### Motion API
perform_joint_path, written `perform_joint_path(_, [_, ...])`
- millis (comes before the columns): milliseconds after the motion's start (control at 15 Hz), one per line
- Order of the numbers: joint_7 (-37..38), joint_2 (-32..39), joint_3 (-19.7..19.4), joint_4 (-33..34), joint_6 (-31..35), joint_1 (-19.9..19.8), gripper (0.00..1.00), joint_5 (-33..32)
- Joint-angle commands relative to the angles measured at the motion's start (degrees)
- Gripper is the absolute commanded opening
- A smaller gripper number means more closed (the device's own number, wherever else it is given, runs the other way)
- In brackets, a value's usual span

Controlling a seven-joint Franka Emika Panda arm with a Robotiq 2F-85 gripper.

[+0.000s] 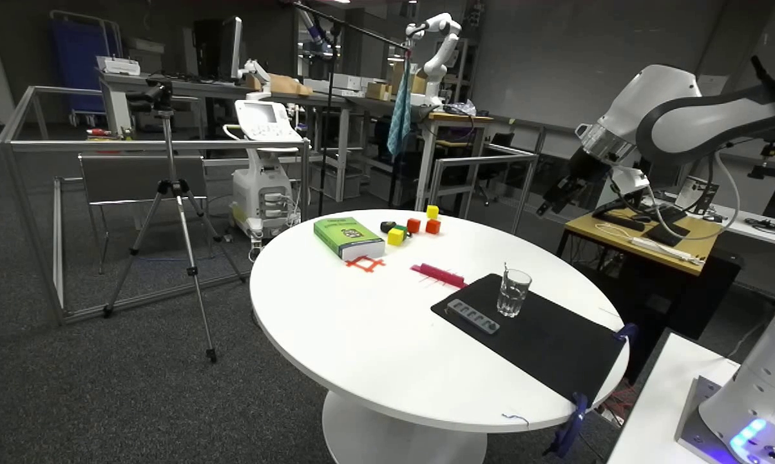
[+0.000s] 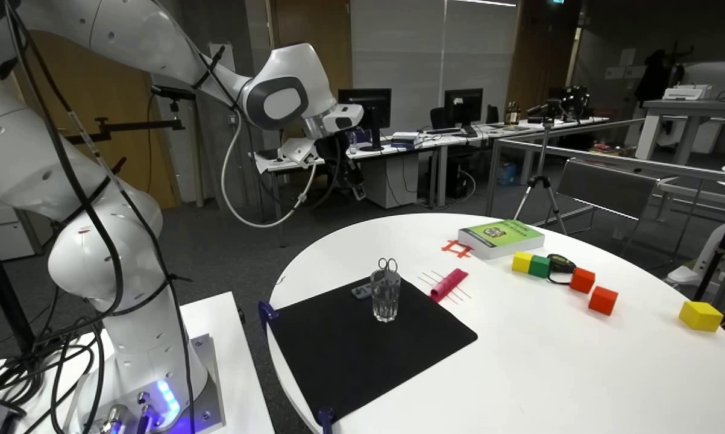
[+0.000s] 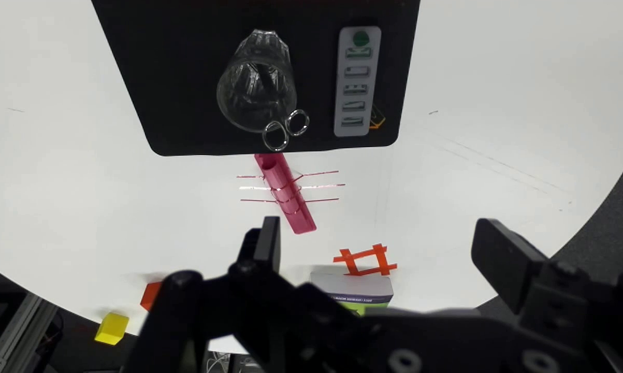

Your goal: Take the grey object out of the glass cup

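Observation:
The clear glass cup (image 1: pixel 513 293) stands upright on the black mat (image 1: pixel 554 348); it also shows in an exterior view (image 2: pixel 386 295) and in the wrist view (image 3: pixel 257 88). The grey object looks like small metal scissors (image 2: pixel 387 269). Its two ring handles (image 3: pixel 286 135) stick up past the rim and lean to one side; its lower part is inside the glass and hard to make out. My gripper (image 3: pixel 378 223) is open with nothing between its fingers. In both exterior views the gripper (image 1: pixel 554 201) (image 2: pixel 355 184) hangs high above table level, apart from the cup.
A grey strip with slots (image 3: pixel 358 83) lies beside the cup on the mat. A pink holder with thin ties (image 3: pixel 285 191) lies past the mat's edge. Farther off are a green book (image 1: pixel 350 238), orange tape (image 1: pixel 364 263) and several coloured blocks (image 2: pixel 603 300). Blue clamps (image 2: pixel 267 313) hold the mat.

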Motion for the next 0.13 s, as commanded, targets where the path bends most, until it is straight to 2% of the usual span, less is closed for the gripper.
perform_joint_path(0, [2.16, 0.41, -3.34, -0.03, 0.19, 3.32, 1.00, -3.01])
perform_joint_path(67, [2.16, 0.41, -3.34, -0.03, 0.19, 3.32, 1.00, -3.01])
